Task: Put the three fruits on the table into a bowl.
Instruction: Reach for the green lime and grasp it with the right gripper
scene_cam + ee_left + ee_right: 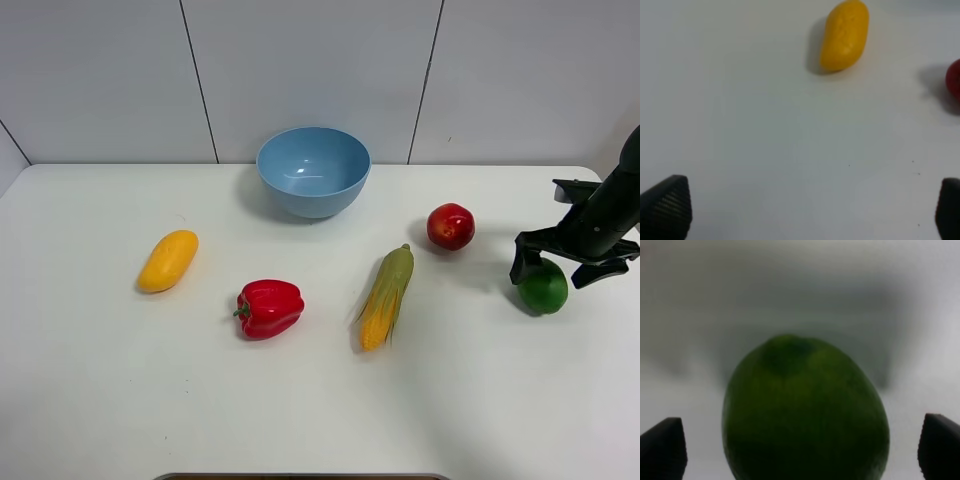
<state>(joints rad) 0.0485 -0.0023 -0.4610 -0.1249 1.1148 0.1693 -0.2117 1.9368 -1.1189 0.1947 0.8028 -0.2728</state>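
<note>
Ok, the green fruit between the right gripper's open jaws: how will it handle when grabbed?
The green fruit looks round and smooth, so a nudge off-centre would probably send it rolling on the flat table. Its smooth skin might slip in the right gripper unless it is squeezed across the widest part. It shows no dents or sag, so it is likely stiff.

bare table [100, 400] around mango [168, 260], red fruit [451, 226] between green fruit [545, 288] and bowl [313, 171], corn cob [386, 297] near that path

The blurred green fruit [805, 415] is cut off at the edge.
</note>
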